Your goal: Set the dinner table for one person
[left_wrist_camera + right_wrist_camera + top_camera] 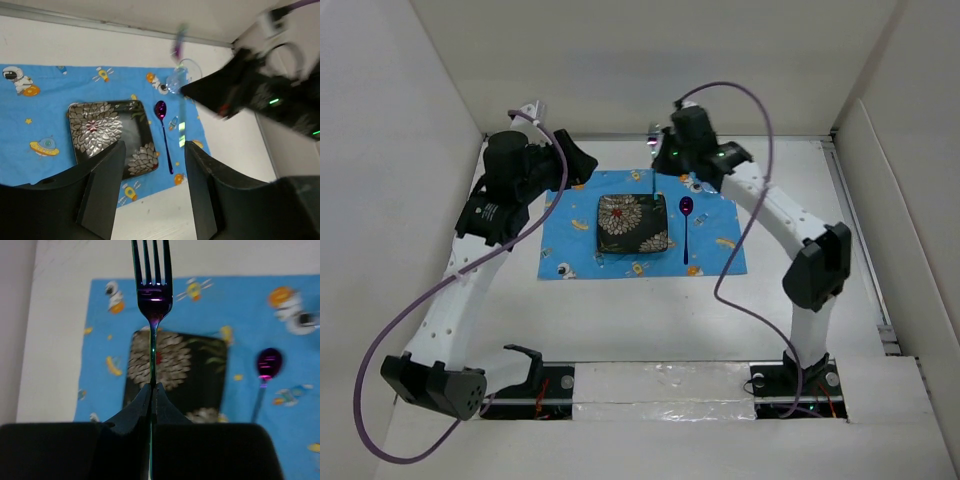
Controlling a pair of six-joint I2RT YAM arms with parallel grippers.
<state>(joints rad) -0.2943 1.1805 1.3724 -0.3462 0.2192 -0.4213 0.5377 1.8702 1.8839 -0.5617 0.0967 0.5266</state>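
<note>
Matte white dinner table (620,320), iridescent fork (152,300)

The near half of the table (640,320) lies bare from the cloth (565,250) to the arm bases, an easy way in. The plate (632,223) fills the cloth's middle, with the spoon (686,225) just right of it across a slim gap. The right gripper (665,160) dangles a fork (652,185) over the plate's far edge, beside a glass (182,75) (that corner is crowded). The cloth left of the plate is open, under the left gripper (155,147), whose fingers are spread and hold nothing.
</note>
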